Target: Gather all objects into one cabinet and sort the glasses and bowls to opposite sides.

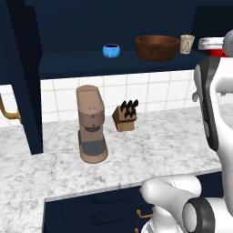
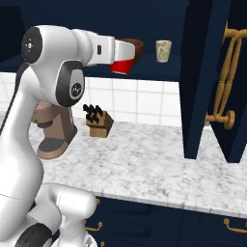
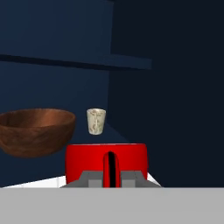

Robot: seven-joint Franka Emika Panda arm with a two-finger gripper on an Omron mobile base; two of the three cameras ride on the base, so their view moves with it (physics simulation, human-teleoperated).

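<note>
My gripper (image 3: 111,176) is shut on the glossy red cup (image 3: 106,160), holding it at the front edge of the navy cabinet's shelf (image 1: 82,64). The red cup (image 2: 122,65) hangs under the white hand, level with that shelf. On the shelf stand the small blue bowl (image 1: 111,50) at the left, the big brown wooden bowl (image 1: 157,48) in the middle and the beige cup (image 1: 186,44) to its right. In the hand view the brown bowl (image 3: 37,131) is left of the red cup and the beige cup (image 3: 96,121) stands farther back.
A brown coffee machine (image 1: 91,124) and a wooden knife block (image 1: 125,116) stand on the marble counter (image 1: 159,150) below the shelf. Open cabinet doors (image 2: 200,77) with brass handles (image 2: 226,77) hang on both sides. Navy drawers (image 2: 159,222) lie under the counter.
</note>
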